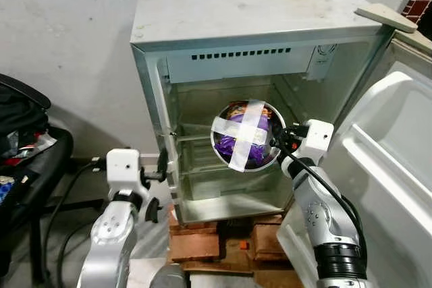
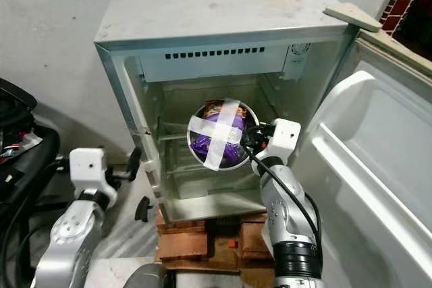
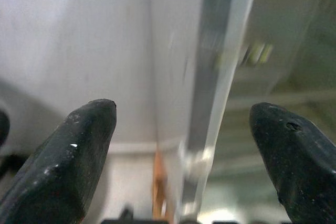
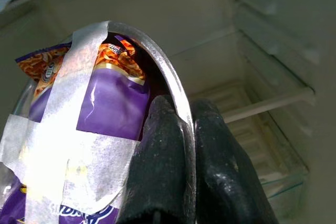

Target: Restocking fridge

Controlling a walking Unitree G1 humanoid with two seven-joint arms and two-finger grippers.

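1. Holding the steel bowl (image 1: 247, 135) by its rim, the right claw (image 4: 181, 129) has both fingers pinched together on the thin metal edge; the bowl hangs tipped on its side in the open front of the fridge (image 1: 256, 25), at the level of the upper shelf (image 1: 202, 141).
2. Levelling the bowl before it goes in would be wise, I judge, since a rim pinch lets it swing.
3. It should then pass clear of the fridge's left wall and settle flat on the shelf before the fingers let go.
4. Crossed strips of pale tape (image 1: 244, 133) hold purple and orange snack packets (image 4: 107, 95) inside the bowl.
5. Fingers apart, the left claw (image 3: 184, 145) hovers by the fridge's left front edge.
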